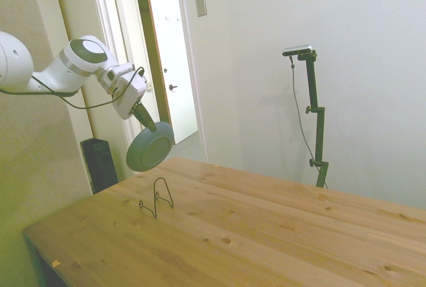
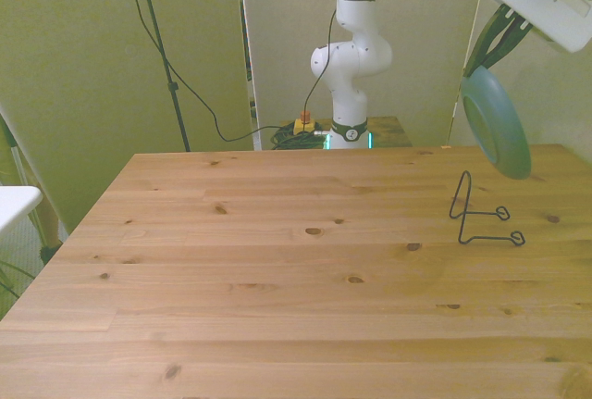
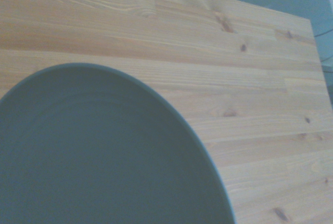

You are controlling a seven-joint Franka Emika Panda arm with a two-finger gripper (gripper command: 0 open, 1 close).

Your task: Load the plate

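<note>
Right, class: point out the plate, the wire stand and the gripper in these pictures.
plate (image 1: 150, 150), side view, middle of its round face.
wire stand (image 2: 463, 197), front view, its upright loop.
gripper (image 1: 149, 126), side view, between the fingertips at the plate's rim.

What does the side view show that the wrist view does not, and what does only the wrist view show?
The side view, unlike the wrist view, shows the gripper shut on the plate's edge, holding it tilted in the air above the wire stand, which stands empty on the table. Only the wrist view shows the plate's inner face from close by, smooth and bare. Both show the plate and the wooden table beneath it.
</note>
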